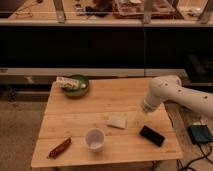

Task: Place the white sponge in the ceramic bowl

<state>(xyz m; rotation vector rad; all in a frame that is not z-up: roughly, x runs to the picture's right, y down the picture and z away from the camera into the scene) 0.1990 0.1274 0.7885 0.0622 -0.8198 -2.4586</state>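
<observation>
1 white sponge (117,120) lies flat on the desk (100,106), just beside the tool (142,117) on its left in the camera view, apart from it and not held. Its long axis runs roughly across the view, with 1 short end pointing toward the tool and the other toward the desk's left edge. It appears as a small, plain, off-white rectangular pad, thin, with no visible marking.

The tool hangs below the white arm (167,92), which reaches in from the right, and sits low over the desk's right half. How far the tool is open cannot be told, and it shows no hold on any item.

The ceramic bowl (79,93), dark green, round and shallow, stands well apart from the tool, toward the far left corner. 1 white packet (70,83) rests across the bowl, with 1 end overhanging the left rim.

1 white cup (94,138) stands upright, nearer the camera than the tool and to its left, near the sponge. 1 black flat object (152,135) lies near the tool on the camera side. 1 reddish item (59,147) lies far from the tool, at the near left corner.
</observation>
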